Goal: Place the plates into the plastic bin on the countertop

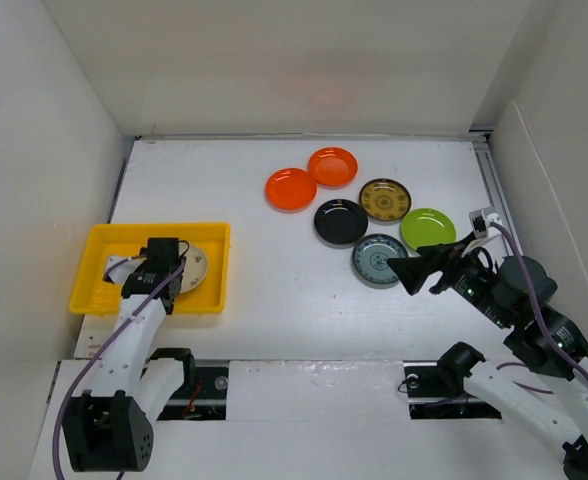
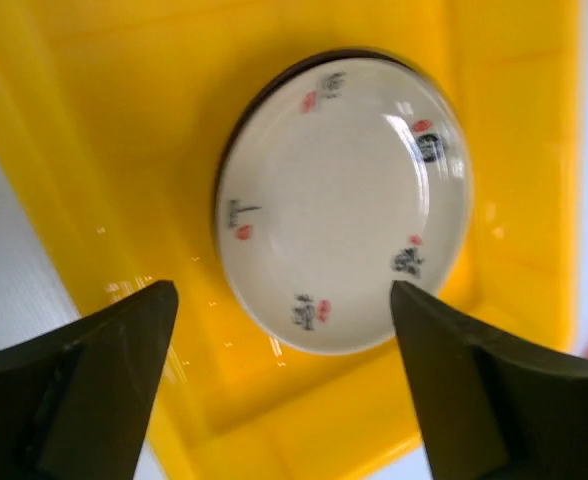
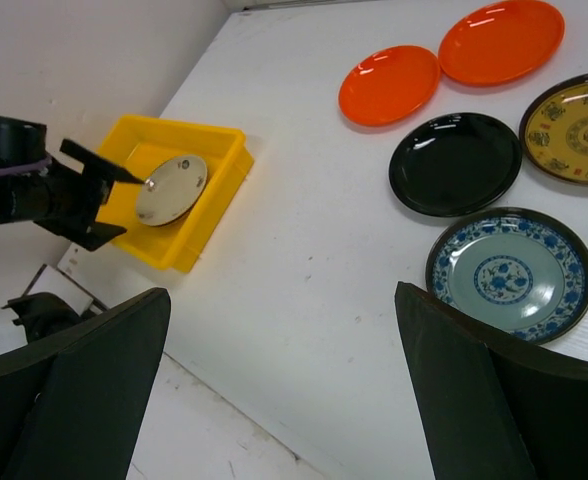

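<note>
The yellow plastic bin (image 1: pixel 96 243) sits at the left of the white countertop (image 1: pixel 284 310). A cream plate (image 1: pixel 193 268) lies in it, and in the left wrist view (image 2: pixel 344 200) a dark rim shows under its upper-left edge. My left gripper (image 1: pixel 170 272) hovers open and empty over the bin (image 2: pixel 124 150), its jaws (image 2: pixel 282 295) wide apart near the plate's edge. My right gripper (image 1: pixel 414 270) is open and empty above the countertop (image 3: pixel 282 295), just right of the blue-patterned plate (image 1: pixel 379 260). Two orange plates (image 1: pixel 290 189) (image 1: pixel 333 166), a black one (image 1: pixel 340 222), a gold-patterned one (image 1: pixel 385 199) and a lime green one (image 1: pixel 428 228) lie nearby.
White walls enclose the countertop on the left, back and right. A white camera with a cable (image 1: pixel 482 218) is mounted on the right arm. The arm bases stand on a rail at the near edge (image 1: pixel 304 385). The right wrist view also shows the bin (image 3: pixel 214 215) and the left arm (image 3: pixel 24 190).
</note>
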`<action>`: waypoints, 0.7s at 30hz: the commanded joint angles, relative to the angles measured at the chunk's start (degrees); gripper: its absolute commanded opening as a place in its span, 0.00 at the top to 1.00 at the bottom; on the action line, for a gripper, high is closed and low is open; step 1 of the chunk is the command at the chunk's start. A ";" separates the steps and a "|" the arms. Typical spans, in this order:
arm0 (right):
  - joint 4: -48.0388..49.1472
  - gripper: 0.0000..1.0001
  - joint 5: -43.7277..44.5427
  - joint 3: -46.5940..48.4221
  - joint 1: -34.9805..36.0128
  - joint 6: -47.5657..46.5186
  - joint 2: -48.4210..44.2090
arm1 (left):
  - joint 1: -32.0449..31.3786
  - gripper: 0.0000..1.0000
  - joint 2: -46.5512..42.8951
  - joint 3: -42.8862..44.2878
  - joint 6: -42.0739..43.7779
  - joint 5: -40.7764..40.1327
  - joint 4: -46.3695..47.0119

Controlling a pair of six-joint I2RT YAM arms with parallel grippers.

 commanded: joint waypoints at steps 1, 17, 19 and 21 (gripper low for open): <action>0.25 0.00 -0.57 2.59 0.12 -1.07 -0.42 | -0.08 0.11 -2.07 6.72 4.25 -0.52 1.44; -0.80 0.00 7.34 2.60 0.12 1.47 1.60 | -37.87 0.00 35.25 34.92 24.21 13.80 25.61; -0.11 0.00 6.81 2.60 0.12 2.00 1.60 | -37.88 0.00 41.59 35.64 22.46 15.28 29.72; -0.10 0.00 6.81 2.60 0.12 2.53 1.60 | -37.88 0.00 45.11 37.30 21.93 17.22 31.94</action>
